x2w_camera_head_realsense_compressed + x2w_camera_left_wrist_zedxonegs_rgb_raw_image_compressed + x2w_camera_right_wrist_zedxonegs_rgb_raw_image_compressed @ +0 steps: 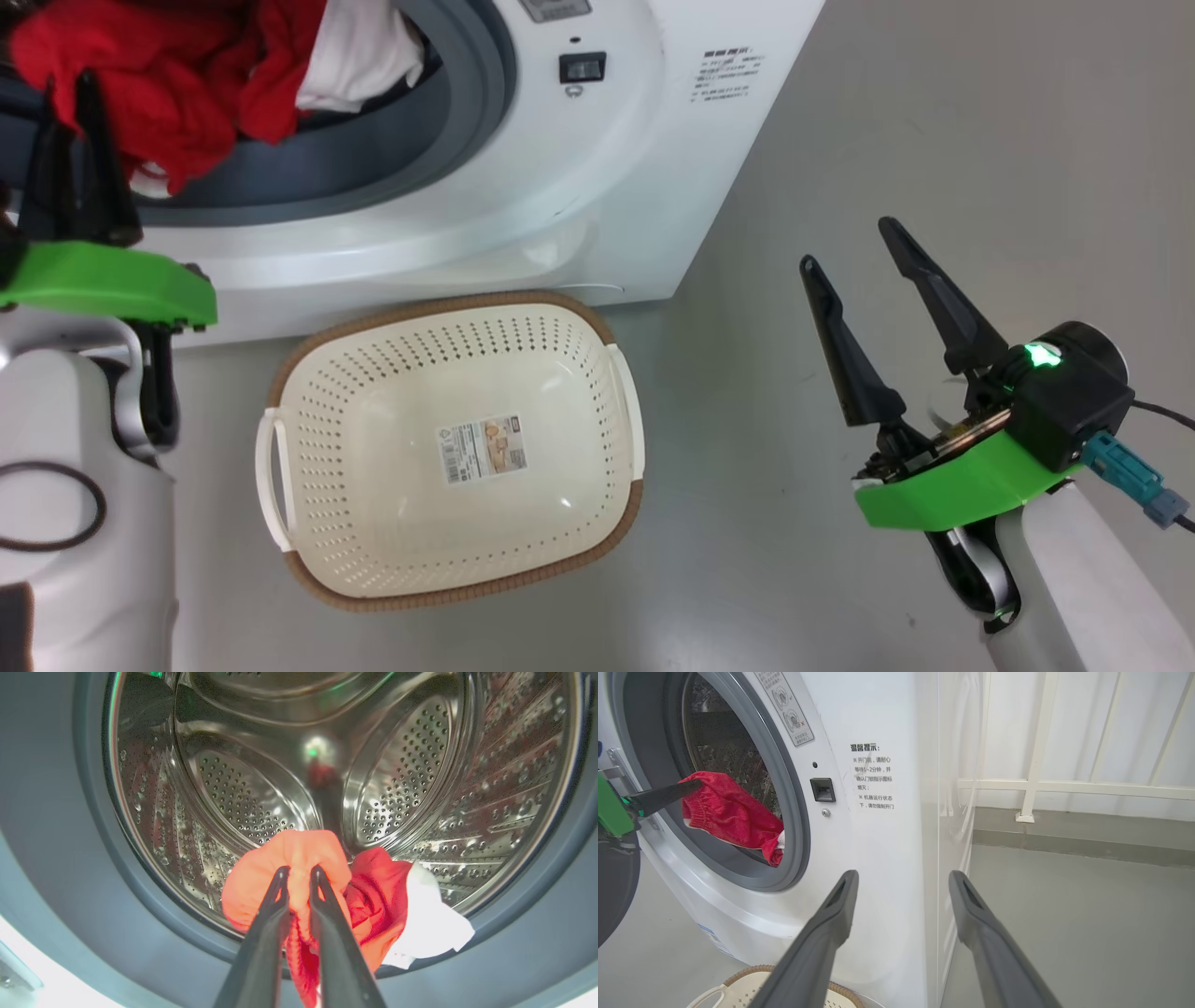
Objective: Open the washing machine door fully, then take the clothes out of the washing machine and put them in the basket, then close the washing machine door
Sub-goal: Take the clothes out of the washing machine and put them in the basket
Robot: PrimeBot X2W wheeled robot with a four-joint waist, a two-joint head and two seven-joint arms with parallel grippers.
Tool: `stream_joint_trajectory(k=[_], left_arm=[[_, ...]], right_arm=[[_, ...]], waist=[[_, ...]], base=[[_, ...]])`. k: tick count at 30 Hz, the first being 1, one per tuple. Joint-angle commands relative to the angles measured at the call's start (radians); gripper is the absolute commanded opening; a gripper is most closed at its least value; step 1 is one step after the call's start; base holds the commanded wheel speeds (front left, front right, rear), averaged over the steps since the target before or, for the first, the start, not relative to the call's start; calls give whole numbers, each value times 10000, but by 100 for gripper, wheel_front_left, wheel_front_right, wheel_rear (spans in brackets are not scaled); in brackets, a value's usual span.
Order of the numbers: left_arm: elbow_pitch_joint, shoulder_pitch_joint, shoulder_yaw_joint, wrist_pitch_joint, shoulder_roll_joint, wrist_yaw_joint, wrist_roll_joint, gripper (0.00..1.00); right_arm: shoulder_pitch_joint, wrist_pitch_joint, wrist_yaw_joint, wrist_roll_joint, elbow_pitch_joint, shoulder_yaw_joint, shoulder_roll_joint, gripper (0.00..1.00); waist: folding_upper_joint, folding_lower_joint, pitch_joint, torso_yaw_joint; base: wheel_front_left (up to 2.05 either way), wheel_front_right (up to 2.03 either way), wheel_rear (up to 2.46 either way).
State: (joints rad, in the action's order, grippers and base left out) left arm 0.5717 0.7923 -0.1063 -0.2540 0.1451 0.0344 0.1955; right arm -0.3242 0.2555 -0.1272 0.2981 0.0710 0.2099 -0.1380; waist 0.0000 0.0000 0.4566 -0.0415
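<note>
In the head view we see the washing machine [523, 187] across the top of the frame, with its mouth at the upper left. The clothes [177, 84], red with a white piece on their right, bulge out of that mouth and lie over the grey rubber ring [467, 121]. Our left gripper [70, 89] stands at the left edge, its dark fingers up against the red cloth. In the left wrist view we find those two fingers drawn narrow. They pinch a fold of red fabric between their tips, low in the opening, in front of the steel drum [411, 765]. The basket [448, 303] sits on the grey floor [934, 140] at lower centre, just below the machine's front, its label sticker [481, 450] showing on its floor. Our right gripper [848, 243] hangs at the lower right, well apart from the basket, fingers spread wide and holding nothing.
</note>
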Motion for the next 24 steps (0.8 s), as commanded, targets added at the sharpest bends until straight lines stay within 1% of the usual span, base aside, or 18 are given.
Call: stream_joint_trajectory(k=[1,13,18,24], left_arm=[[-423,-230,-309,-76,356,65,49,0],[-2281,-1903,-755,-77,-276,518,-19,0],[-3050,-2464,-757,-77,-499,624,46,0],[-3955,-3297,-543,-77,-725,712,102,0]], right_arm=[[319,63,-35,13,-185,226,35,100],[785,63,-35,154,83,207,8,100],[897,63,-35,132,129,107,38,100],[1087,63,-35,147,199,96,27,100]], waist=[[0,0,-172,34],[0,0,-1245,216],[0,0,-1515,244],[0,0,-1854,274]], base=[[0,0,0],[0,0,0],[0,0,0],[0,0,0]])
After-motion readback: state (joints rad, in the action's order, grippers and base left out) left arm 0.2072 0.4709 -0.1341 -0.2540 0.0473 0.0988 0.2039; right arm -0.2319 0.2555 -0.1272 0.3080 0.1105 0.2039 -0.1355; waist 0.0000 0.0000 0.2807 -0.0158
